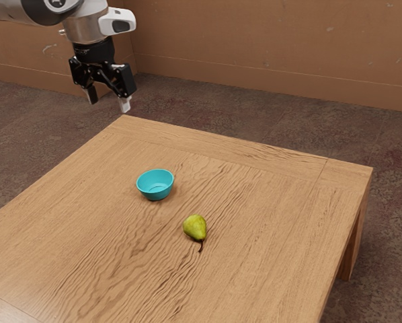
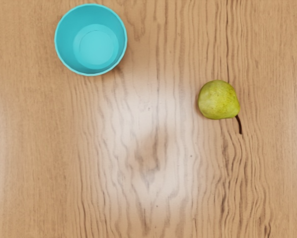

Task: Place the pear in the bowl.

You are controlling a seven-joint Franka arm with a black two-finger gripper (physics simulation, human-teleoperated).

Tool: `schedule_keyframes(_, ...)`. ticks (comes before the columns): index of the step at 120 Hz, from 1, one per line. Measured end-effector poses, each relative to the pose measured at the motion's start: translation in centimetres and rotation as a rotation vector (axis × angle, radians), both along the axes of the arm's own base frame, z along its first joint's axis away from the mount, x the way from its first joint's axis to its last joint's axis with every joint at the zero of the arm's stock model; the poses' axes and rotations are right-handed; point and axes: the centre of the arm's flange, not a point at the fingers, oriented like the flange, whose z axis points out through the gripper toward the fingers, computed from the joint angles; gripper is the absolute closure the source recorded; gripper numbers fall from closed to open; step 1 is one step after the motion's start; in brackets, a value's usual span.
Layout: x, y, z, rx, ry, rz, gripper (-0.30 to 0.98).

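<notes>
Pear rests on table, well apart from the open hand

The gripper [image 1: 109, 105] is raised at the exterior view's far left, its two fingers spread, with nothing between them. The pear [image 1: 195, 227] lies on the table [image 1: 275, 222], lower than the hand, nearer and farther toward the exterior view's right. The bowl [image 1: 155, 184] stands upright on the far left side of the pear, the two apart. The pear's stem [image 1: 201, 247] points toward the near side.
</notes>
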Motion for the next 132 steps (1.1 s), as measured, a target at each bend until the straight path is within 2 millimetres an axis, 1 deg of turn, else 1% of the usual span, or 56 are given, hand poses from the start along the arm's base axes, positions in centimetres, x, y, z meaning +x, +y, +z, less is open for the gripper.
schedule_keyframes(37,0.1,0.4,-0.1,0.001,0.001,0.010,0.00)
schedule_keyframes(47,-0.2,-0.1,0.2,0.004,0.001,0.004,0.00)
schedule_keyframes(51,-0.6,-1.0,0.5,0.007,0.002,-0.007,0.00)
schedule_keyframes(55,-1.2,-2.6,0.8,0.013,0.013,-0.028,0.00)
schedule_keyframes(59,-2.1,-4.9,0.9,0.019,0.024,-0.061,0.00)
schedule_keyframes(64,-3.4,-8.5,0.7,0.028,0.042,-0.113,0.00)
schedule_keyframes(68,-4.3,-11.3,-0.1,0.036,0.058,-0.150,0.00)
schedule_keyframes(70,-4.6,-12.3,-0.9,0.041,0.071,-0.162,0.00)
schedule_keyframes(73,-5.2,-13.4,-2.1,0.047,0.088,-0.169,0.00)
schedule_keyframes(76,-5.8,-13.7,-3.1,0.052,0.098,-0.163,0.00)
schedule_keyframes(86,-7.7,-13.1,-6.1,0.053,0.110,-0.103,0.00)
schedule_keyframes(93,-8.7,-12.8,-8.7,0.039,0.122,-0.061,0.00)
schedule_keyframes(103,-9.5,-12.7,-11.8,0.018,0.125,-0.004,0.00)
schedule_keyframes(112,-9.8,-12.6,-14.0,0.002,0.120,0.044,0.00)
schedule_keyframes(122,-10.4,-12.7,-17.9,-0.027,0.136,0.098,0.00)
schedule_keyframes(127,-10.6,-12.8,-19.1,-0.038,0.137,0.123,0.00)
schedule_keyframes(132,-10.6,-13.0,-20.0,-0.047,0.131,0.144,0.00)
